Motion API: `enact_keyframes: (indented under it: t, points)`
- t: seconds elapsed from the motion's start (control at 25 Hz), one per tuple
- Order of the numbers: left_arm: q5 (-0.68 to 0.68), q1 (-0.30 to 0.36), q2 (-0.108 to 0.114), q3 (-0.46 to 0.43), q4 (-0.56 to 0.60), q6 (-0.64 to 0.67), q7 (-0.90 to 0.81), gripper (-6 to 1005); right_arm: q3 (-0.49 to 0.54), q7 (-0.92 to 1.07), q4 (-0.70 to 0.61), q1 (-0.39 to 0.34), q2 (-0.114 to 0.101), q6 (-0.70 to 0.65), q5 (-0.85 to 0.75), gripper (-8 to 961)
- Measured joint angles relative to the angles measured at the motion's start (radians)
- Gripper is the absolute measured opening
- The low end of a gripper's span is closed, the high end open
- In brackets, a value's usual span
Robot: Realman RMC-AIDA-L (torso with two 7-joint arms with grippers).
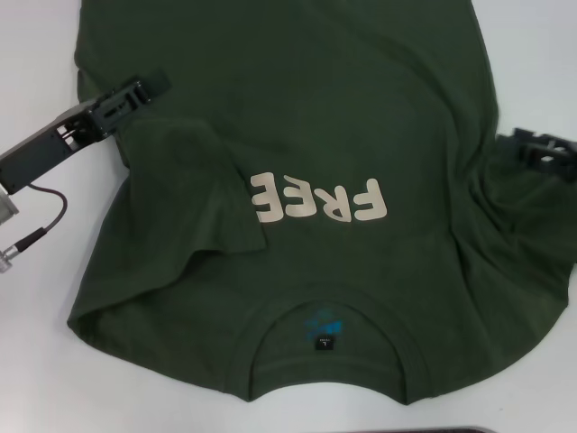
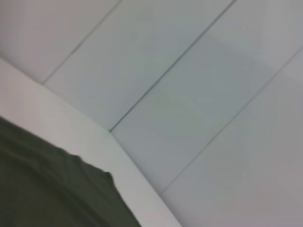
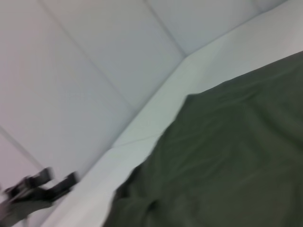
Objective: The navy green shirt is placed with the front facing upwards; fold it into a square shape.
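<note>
- The navy green shirt (image 1: 297, 135) lies front up across the middle of the white tabletop (image 1: 36, 379), its collar (image 1: 325, 347) toward the near edge and its cream lettering (image 1: 320, 200) readable from the far side.
- It looks light, soft and limp; I judge it will sag and crease when lifted, so a pinch at a hem, sleeve edge or shoulder seam suits it best.
- The sleeve on the left (image 1: 194, 194) is already folded inward over the chest; the cloth on the right side is bunched and wrinkled.
- The left tool (image 1: 135, 93) sits at the shirt's left edge; whether it is apart or together, I cannot tell.
- The right tool (image 1: 541, 149) rests at the shirt's right edge, mostly hidden; its state cannot be told either.
- Bare tabletop shows at the left edge and near-left corner; the shirt's right side runs close to the right edge.
</note>
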Motion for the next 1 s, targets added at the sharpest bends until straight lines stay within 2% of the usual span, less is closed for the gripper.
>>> enact_keyframes:
  t: [0.24, 0.44, 0.72, 1.0]
  points:
    - [-0.001, -0.019, 0.0, 0.003, 0.001, 0.016, 0.016, 743, 0.024, 0.154, -0.119, -0.044, -0.048, -0.007, -0.005, 919]
    - [-0.001, -0.03, 0.0, 0.007, 0.001, 0.016, 0.017, 745, 0.023, 0.29, -0.164, -0.048, -0.084, -0.007, -0.07, 915]
    - [0.009, -0.039, 0.003, 0.011, 0.001, 0.016, 0.017, 805, 0.02, 0.418, -0.182, -0.025, -0.087, 0.014, -0.202, 913]
    - [0.011, -0.038, 0.009, 0.012, 0.001, 0.007, 0.018, 837, 0.019, 0.438, -0.177, -0.02, -0.076, 0.079, -0.221, 911]
